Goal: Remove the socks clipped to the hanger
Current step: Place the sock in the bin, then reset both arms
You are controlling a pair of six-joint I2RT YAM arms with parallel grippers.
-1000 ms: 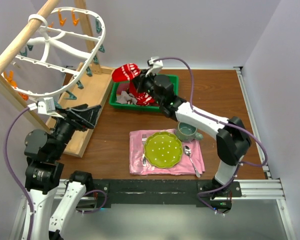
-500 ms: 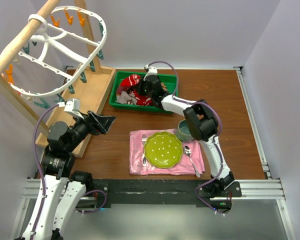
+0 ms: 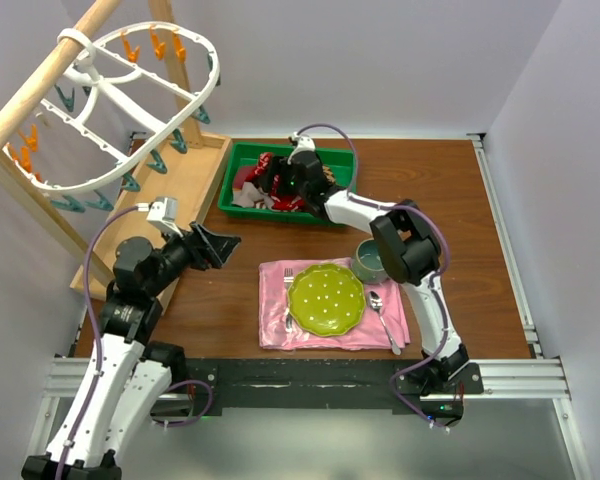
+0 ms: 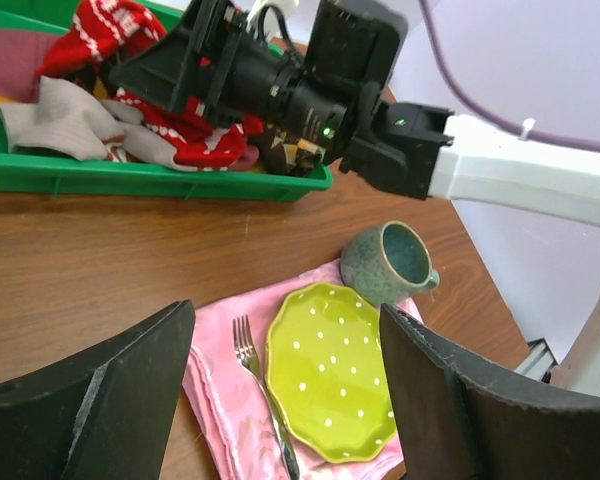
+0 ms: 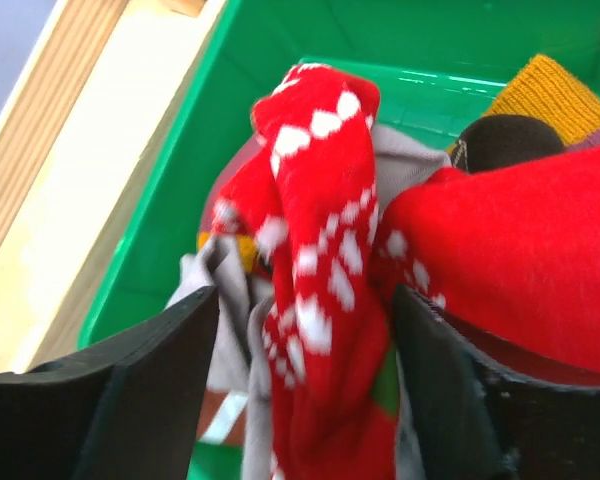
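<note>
1. Plainly, the socks [image 3: 252,196] lie heaped in the green bin [image 3: 242,150] at about 12 o'clock on the bench, while the hanger [image 3: 92,80] hangs from the wooden pole [image 3: 40,95] at 10 o'clock. Every orange and teal clip we can see on it is bare.
2. We judge the right gripper [image 3: 276,182] sits low over the bin because that is where freed socks get dropped. Its jaws stand wide either side of the red-and-white sock [image 5: 315,300], which rests on the pile rather than being pinched.
3. Our left gripper [image 3: 222,243] hovers at 9 o'clock, between the rack base [image 3: 170,220] and the pink napkin [image 3: 275,320], jaws wide and empty. It is still moving, clear of the hanger.
4. We cannot see the hanger's far rim properly, so a small sock there could escape us.
5. The mustard sock [image 5: 555,90] and a dark one [image 5: 500,140] are cut off at the wrist view's edge, and the heap hides the bin floor.
</note>
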